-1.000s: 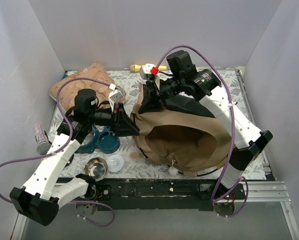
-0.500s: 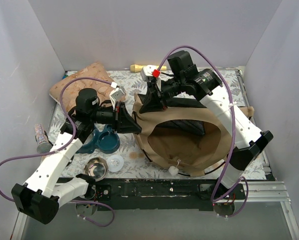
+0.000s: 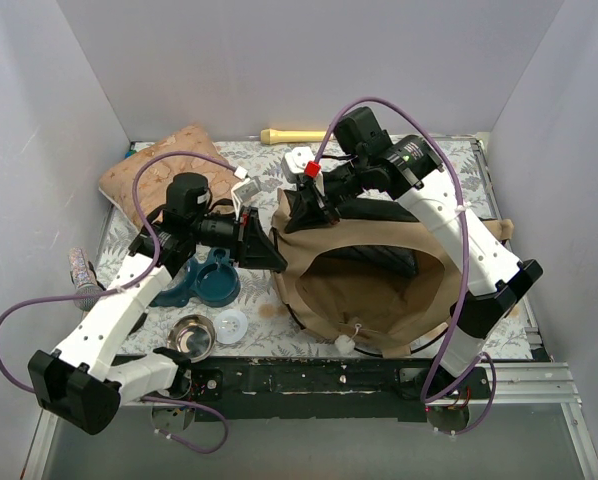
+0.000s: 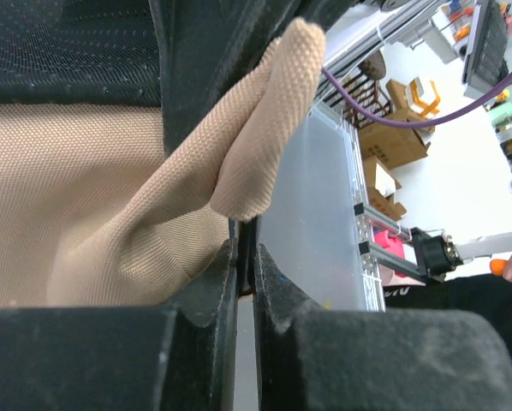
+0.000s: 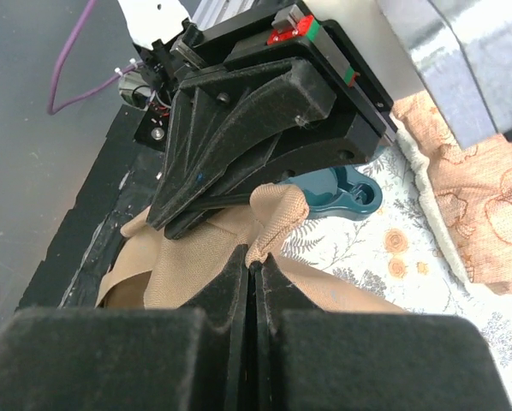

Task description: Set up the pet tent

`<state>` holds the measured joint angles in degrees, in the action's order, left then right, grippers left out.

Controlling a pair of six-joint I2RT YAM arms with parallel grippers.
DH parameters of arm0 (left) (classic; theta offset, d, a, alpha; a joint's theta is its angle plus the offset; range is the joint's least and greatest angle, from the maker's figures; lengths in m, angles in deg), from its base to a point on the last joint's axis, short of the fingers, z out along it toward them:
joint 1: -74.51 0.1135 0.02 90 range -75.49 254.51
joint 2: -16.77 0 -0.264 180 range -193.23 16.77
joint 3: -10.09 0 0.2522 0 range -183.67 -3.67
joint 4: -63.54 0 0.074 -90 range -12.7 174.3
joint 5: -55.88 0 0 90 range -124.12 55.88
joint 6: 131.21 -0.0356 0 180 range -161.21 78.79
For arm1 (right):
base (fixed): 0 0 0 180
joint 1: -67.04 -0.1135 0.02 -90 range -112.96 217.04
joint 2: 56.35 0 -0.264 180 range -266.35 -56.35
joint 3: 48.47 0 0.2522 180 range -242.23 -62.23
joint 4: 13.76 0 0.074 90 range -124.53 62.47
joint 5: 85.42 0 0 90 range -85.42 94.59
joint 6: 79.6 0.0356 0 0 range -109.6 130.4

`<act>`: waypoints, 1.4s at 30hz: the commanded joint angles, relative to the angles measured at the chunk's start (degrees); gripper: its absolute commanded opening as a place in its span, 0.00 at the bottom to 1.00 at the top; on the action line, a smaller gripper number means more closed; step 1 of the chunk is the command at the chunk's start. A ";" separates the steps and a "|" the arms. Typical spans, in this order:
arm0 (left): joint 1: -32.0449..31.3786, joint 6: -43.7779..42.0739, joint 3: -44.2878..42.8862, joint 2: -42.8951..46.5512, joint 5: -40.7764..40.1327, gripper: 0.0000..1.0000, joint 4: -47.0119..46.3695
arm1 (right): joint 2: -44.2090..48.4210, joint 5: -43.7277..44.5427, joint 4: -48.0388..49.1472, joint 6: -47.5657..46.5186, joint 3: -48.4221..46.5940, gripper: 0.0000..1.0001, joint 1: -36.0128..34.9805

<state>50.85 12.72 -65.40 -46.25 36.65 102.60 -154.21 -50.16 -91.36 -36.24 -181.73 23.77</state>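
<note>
Large tan fabric pet tent (image 3: 379,292) with black mesh, slumped half-opened on the table's (image 3: 454,165) right half, is pinched at its rim by closed left fingers (image 4: 196,295) and right fingers (image 5: 222,287); erecting judged unfinished.

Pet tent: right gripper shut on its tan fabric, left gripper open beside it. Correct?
No. The left gripper is also shut on the pet tent fabric, per the left wrist view. The right gripper is shut on it, as said.
</note>
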 commanded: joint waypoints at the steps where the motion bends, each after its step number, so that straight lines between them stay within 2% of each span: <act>1: -2.96 -7.25 -4.97 -1.40 -1.49 0.00 7.12 | -1.36 -1.07 -9.73 -2.23 -1.26 0.01 -1.03; 5: -5.43 -10.86 -6.99 -3.15 -2.91 0.00 11.17 | -1.72 -2.39 -11.22 -2.15 -1.00 0.01 -0.94; 12: -6.22 -14.82 -8.40 -4.04 -5.19 0.00 16.27 | -0.75 -2.12 -11.22 -2.50 0.40 0.01 -1.03; 17: -5.79 -10.88 -12.00 -5.00 -6.69 0.00 12.16 | 1.79 -1.43 -11.14 -3.81 6.29 0.01 -2.26; 20: -4.99 -9.72 -13.67 -5.18 -7.65 0.00 9.77 | 1.63 -0.55 -10.79 -3.12 5.78 0.01 -2.70; 22: -4.47 -10.51 -13.42 -4.48 -8.62 0.00 9.07 | 0.75 2.26 -9.82 -0.40 2.54 0.14 -2.61; 25: -3.33 -14.19 -12.01 -2.81 -10.37 0.00 10.03 | 0.57 4.47 -5.53 7.14 -1.95 0.40 -0.78; 29: 2.19 -20.60 -13.05 -4.29 -10.65 0.00 14.15 | 4.94 4.12 7.45 20.23 -0.92 0.60 6.15; 31: 4.93 -26.83 -14.46 -5.96 -10.12 0.00 17.31 | 8.20 4.38 15.28 25.95 1.02 0.69 9.06; 34: 8.18 -31.60 -14.73 -7.37 -13.53 0.00 17.16 | 13.30 7.27 27.22 32.99 4.18 0.75 11.79; 37: 9.24 -35.29 -14.64 -9.30 -15.82 0.04 15.49 | 18.57 12.01 35.51 36.78 7.78 0.76 12.50; 42: 10.04 -37.93 -12.18 -12.11 -19.08 0.03 16.00 | 25.26 31.23 37.04 37.84 12.09 0.77 14.86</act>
<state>60.16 -19.12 -78.25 -57.09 21.37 117.88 -133.73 -34.53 -61.74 -2.99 -172.20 36.71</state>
